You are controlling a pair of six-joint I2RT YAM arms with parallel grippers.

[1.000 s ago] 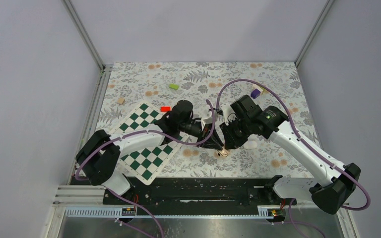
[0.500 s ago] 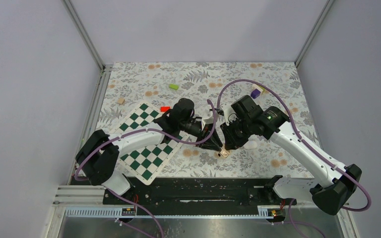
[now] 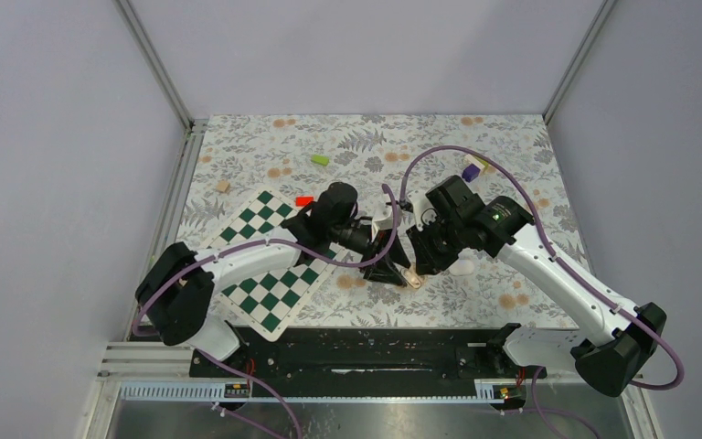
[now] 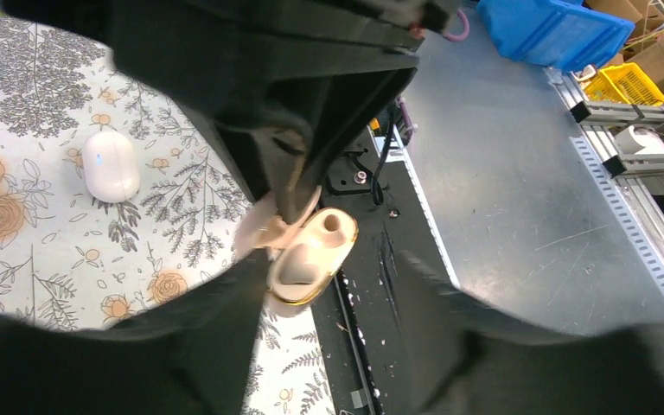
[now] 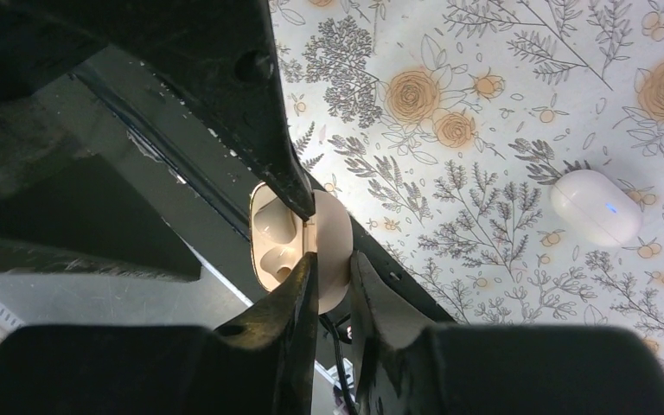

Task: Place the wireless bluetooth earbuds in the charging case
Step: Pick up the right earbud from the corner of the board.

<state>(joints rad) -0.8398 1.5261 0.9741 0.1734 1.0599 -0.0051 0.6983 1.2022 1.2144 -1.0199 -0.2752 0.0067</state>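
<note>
The charging case (image 3: 410, 280) hangs open well above the table's front middle, tan inside with a gold rim. In the right wrist view my right gripper (image 5: 333, 257) is shut on its lid (image 5: 335, 233), and the base with two empty-looking wells (image 5: 272, 238) sticks out to the left. My left gripper (image 4: 335, 259) is open, its fingers on either side of the case base (image 4: 311, 255), the left finger touching it. In the top view the left gripper (image 3: 391, 272) and right gripper (image 3: 418, 265) meet at the case. No earbud shows.
A closed white rounded pod with a blue light (image 3: 462, 267) lies on the floral cloth right of the grippers, also in the left wrist view (image 4: 111, 166) and the right wrist view (image 5: 595, 207). A chessboard mat (image 3: 270, 265) lies at the left. Small green (image 3: 320, 159), red (image 3: 304, 200) and purple (image 3: 471, 172) blocks sit further back.
The left gripper's fingers have spread wider at the case. The right gripper and the case have stayed nearly in place.
</note>
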